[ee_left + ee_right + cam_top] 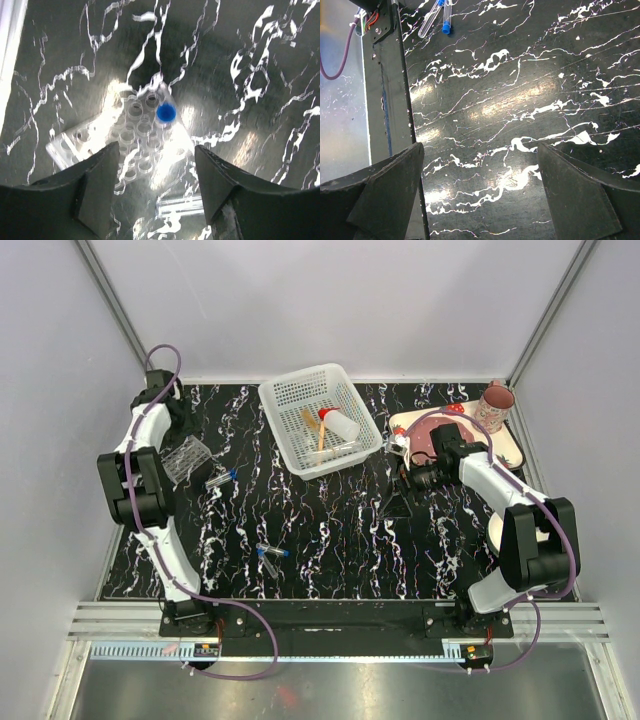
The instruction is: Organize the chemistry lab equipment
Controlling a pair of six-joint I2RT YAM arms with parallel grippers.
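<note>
Hanging over the clear tube rack (125, 137), the left gripper (156, 156) holds nothing, jaws partly apart; one blue-capped tube (166, 113) stands in the rack. The right gripper (480, 150) stands wide and empty

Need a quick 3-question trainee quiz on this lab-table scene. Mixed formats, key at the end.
1. Where does the translucent red-capped squeeze bottle lie? A) in the white perforated plastic basket; B) on the bare tabletop; C) in the pink mug.
2. True or false: the right hand grips a tube.
3. In the left wrist view, how many small clear blue-capped tubes stand in the clear plastic tube rack?
Key: 1 A; 2 false, it is open and empty; 3 one.
</note>
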